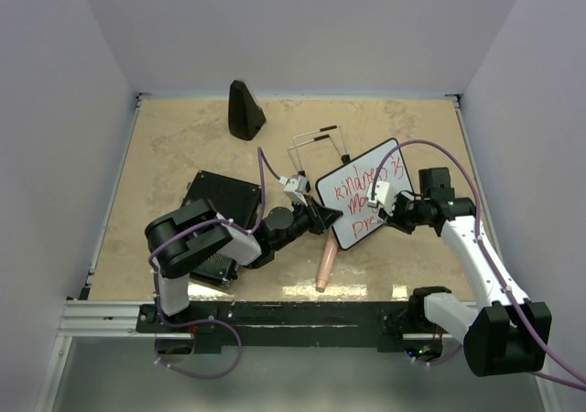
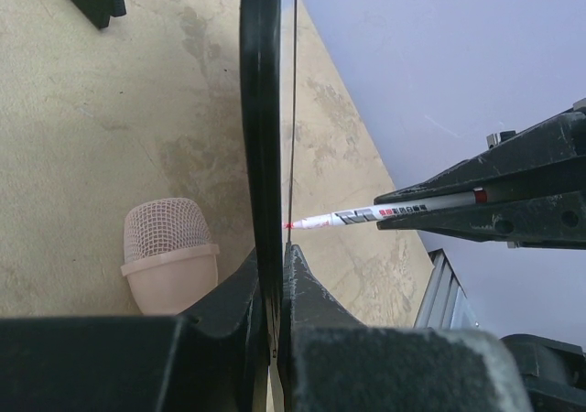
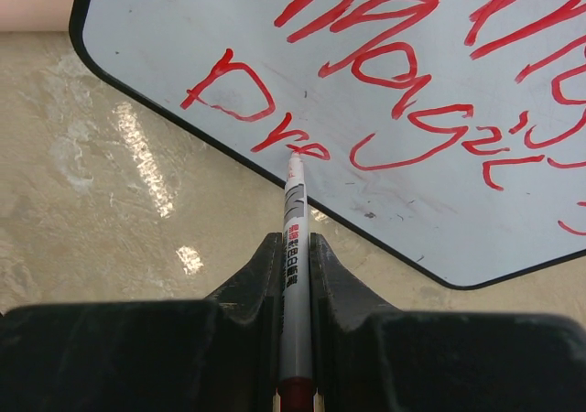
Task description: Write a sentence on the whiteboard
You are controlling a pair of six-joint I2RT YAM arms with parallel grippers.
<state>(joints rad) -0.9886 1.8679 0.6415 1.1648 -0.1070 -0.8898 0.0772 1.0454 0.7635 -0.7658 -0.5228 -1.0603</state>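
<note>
1. Both pincers are shut: the left gripper [image 2: 272, 258] clamps the board's edge, and the right gripper [image 3: 293, 243] is closed around a marker aimed at the board's face
2. Tilted on the table [image 1: 165, 146], the board [image 1: 352, 201] stands between the two grippers, with two rows of red writing on it and a third row begun
3. Held near its middle, the marker [image 3: 293, 206] puts its tip [image 3: 295, 158] on the third row's last stroke, so the step in hand looks like writing, mid-word
4. Next move, as I judge it: draw the tip rightward along that row with light, even pressure while the left gripper braces the board; the black rim lies close below
</note>
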